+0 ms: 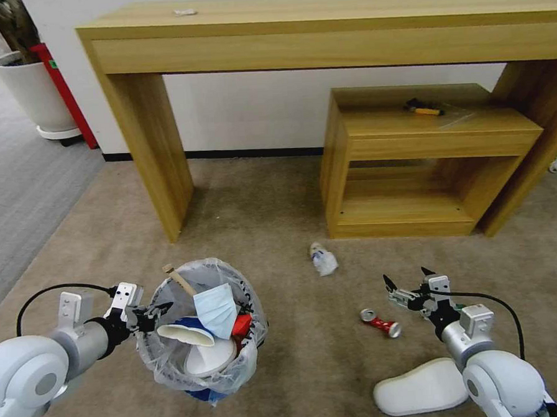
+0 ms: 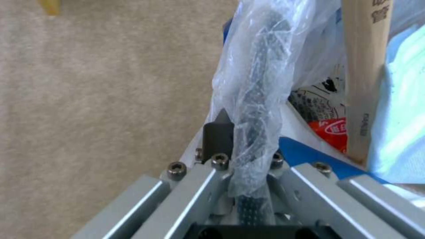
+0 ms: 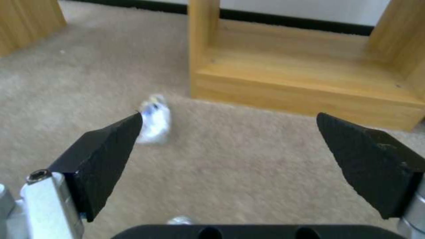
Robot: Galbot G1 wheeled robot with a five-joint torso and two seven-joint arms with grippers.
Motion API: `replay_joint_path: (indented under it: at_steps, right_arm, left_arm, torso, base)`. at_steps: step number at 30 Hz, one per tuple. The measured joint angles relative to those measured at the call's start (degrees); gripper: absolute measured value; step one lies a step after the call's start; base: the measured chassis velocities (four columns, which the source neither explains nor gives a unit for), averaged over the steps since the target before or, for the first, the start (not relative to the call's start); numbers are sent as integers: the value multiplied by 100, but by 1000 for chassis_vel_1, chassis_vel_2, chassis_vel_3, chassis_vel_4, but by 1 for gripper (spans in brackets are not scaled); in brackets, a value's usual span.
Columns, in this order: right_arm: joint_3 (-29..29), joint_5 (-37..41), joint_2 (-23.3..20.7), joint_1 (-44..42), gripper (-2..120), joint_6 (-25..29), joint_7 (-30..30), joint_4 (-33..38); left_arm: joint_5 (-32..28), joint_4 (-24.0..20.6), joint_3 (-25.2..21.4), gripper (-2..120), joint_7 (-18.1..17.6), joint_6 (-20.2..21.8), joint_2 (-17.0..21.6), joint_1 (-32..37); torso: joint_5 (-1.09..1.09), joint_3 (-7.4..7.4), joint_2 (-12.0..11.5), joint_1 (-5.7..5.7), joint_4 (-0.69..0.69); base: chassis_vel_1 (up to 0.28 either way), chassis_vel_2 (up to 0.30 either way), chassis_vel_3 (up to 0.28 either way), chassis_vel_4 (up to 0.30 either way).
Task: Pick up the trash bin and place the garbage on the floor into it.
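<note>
The blue and white trash bin (image 1: 203, 369) with its clear bag holds garbage: a white insole, a blue mask (image 1: 216, 309), a wooden stick (image 1: 179, 279) and red and blue pieces. My left gripper (image 1: 154, 313) is shut on the bin's rim (image 2: 257, 109), bag and all, at its left side. On the tan floor (image 1: 287, 370) lie a crushed red can (image 1: 380, 323), a crumpled bottle (image 1: 323, 259) and a white insole (image 1: 422, 387). My right gripper (image 1: 408, 281) is open, just above and right of the can; the bottle (image 3: 154, 120) lies ahead of its left finger (image 3: 104, 149).
A tall wooden console table (image 1: 319, 35) stands along the wall, with a low wooden shelf unit (image 1: 413, 164) under it carrying a yellow-black tool (image 1: 424, 108). A white plant pot (image 1: 34, 90) stands at the far left on grey ribbed carpet (image 1: 15, 179).
</note>
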Motion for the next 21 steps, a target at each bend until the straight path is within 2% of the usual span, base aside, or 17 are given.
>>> replay_joint_path:
  at_steps: [6, 8, 10, 11, 12, 13, 16, 21]
  right_arm:
    - [-70, 140, -219, 188, 100, 143, -689, -614]
    - [-76, 58, -349, 321, 100, 198, -1417, -1093]
    - [-76, 36, -359, 335, 100, 210, -1480, -1145]
    - [-77, -290, -423, 489, 100, 353, -2104, -1621]
    - [-94, -418, -465, 571, 100, 398, -2377, -1851]
    - [-94, -418, -465, 571, 100, 398, -2377, -1851]
    - [-332, -551, -654, 858, 100, 438, -2957, -2590]
    - [-646, -831, -719, 1286, 100, 661, -3330, -3261]
  left_arm:
    - [20, -14, 1, 0, 14, 0, -32, 27]
    - [31, -21, -2, 0, 13, 0, -41, 46]
    - [32, -21, -2, 0, 13, 0, -42, 48]
    - [40, -35, -14, 0, 10, 0, -44, 66]
    - [40, -41, -19, 0, 9, 0, -44, 71]
    - [40, -41, -19, 0, 9, 0, -44, 71]
    - [39, -41, -18, 0, 5, 0, -53, 57]
    - [48, -26, 58, 0, -6, 0, -88, 35]
  torso:
    - [3, 0, 0, 0, -1]
    - [-2, 0, 0, 0, 0]
    - [-3, 0, 0, 0, 1]
    - [1, 0, 0, 0, 1]
    - [4, 0, 0, 0, 2]
    - [4, 0, 0, 0, 2]
    - [2, 0, 0, 0, 1]
    - [1, 0, 0, 0, -1]
  base:
    - [-115, -145, 126, 123]
    - [-11, -28, 1, 8]
    - [0, 0, 0, 0]
    - [51, 38, -33, -22]
    - [0, 0, 0, 0]
    - [0, 0, 0, 0]
    - [0, 0, 0, 0]
    - [0, 0, 0, 0]
